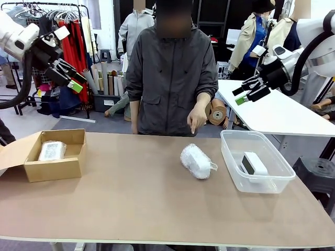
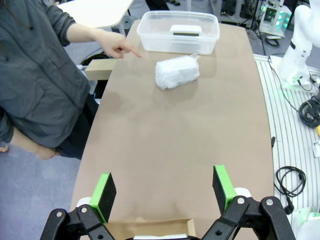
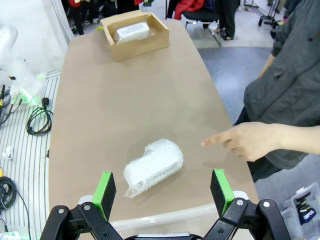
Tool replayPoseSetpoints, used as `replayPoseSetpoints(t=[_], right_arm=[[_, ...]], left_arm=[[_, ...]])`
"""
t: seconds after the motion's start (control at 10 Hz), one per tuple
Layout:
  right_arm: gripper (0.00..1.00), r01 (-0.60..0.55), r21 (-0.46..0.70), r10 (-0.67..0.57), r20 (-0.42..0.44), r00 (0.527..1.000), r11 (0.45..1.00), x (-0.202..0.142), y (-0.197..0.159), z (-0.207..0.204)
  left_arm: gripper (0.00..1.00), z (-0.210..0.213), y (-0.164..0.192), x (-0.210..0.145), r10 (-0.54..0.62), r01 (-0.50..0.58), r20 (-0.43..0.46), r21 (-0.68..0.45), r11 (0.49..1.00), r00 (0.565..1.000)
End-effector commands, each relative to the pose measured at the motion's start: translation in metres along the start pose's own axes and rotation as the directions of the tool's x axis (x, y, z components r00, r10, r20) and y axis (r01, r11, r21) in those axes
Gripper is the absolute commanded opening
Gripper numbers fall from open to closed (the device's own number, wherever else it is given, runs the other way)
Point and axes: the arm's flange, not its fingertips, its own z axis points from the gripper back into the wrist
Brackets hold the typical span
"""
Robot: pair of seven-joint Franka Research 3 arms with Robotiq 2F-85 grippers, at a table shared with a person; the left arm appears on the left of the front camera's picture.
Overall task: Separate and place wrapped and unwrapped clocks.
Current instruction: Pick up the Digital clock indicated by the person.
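A bubble-wrapped clock [image 1: 196, 161] [image 2: 176, 73] [image 3: 151, 167] lies on the brown table right of centre. The person's hand [image 1: 198, 117] [image 2: 116, 45] [image 3: 245, 140] points a finger down toward it. Another wrapped clock [image 1: 52, 150] [image 3: 132, 31] rests inside the cardboard box [image 1: 49, 170] [image 3: 135, 47] at the left. The bare white clock [image 1: 254, 166] [image 2: 185, 30] with a dark screen lies in the clear tub [image 1: 233, 162] [image 2: 150, 37] at the right. My left gripper [image 1: 70, 78] [image 2: 167, 192] hangs open high above the box. My right gripper [image 1: 250, 93] [image 3: 162, 192] hangs open high above the tub.
The person stands at the table's far edge, behind its middle. A white table [image 1: 282, 112] stands behind the tub at the right. Bare tabletop [image 1: 125, 193] stretches between the box and the wrapped clock.
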Motion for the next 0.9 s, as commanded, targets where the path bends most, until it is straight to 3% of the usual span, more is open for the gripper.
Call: replayPoseSetpoints(t=[0.0,0.3,0.5,0.8], right_arm=[[1.00,-0.005,0.003,0.005,0.000,1.000,1.000,0.001,0.000,0.001],[1.00,-0.005,0.003,0.005,0.000,1.000,1.000,0.001,0.000,0.001],[1.00,-0.005,0.003,0.005,0.000,1.000,1.000,0.001,0.000,0.001],[1.00,-0.005,0.003,0.005,0.000,1.000,1.000,0.001,0.000,0.001]], left_arm=[[1.00,0.000,0.000,0.000,0.000,0.000,0.000,0.000,1.000,1.000],[1.00,-0.011,-0.011,0.004,-0.018,0.019,-0.093,0.010,1.000,0.995],[1.00,-0.032,-0.021,0.019,-0.121,0.115,-0.144,-0.053,0.992,0.982],[1.00,-0.081,-0.040,0.052,-0.235,0.215,-0.114,-0.160,0.963,0.965]])
